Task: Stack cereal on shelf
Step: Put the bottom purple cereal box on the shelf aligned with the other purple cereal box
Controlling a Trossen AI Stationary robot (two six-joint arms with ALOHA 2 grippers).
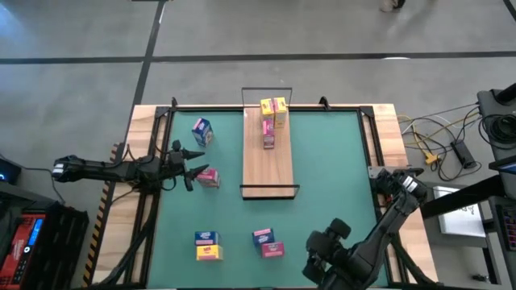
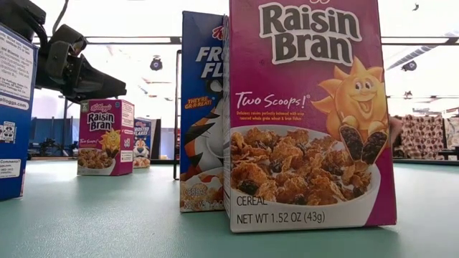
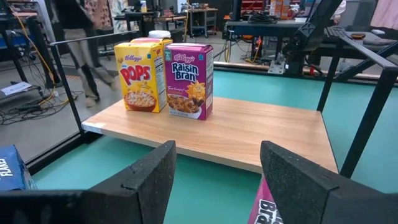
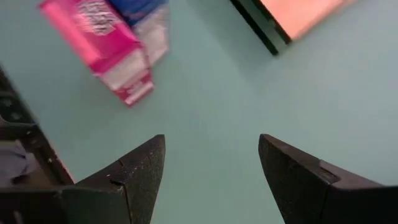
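Green table carries everything here, with the wooden shelf lying down its middle, just beyond the left claw and well apart from the right claw.

The step in hand looks like the right claw's reach for a box. The left claw hangs empty above a pink box (its printed edge shows between the dark fingers in the wrist view) and points at the shelf's near long side. Next, I judge, the right claw must reach the pink and blue pair and grasp a box.

Boxes already stand at the shelf's far end from the left claw: a yellow Pops box touching a Raisin Bran box, with more behind them.

A blue box waits off to one side of the left claw.

The right claw hangs spread and empty over bare table, with a pink and blue pair just ahead of it. Another pair lies farther off, between the two arms.
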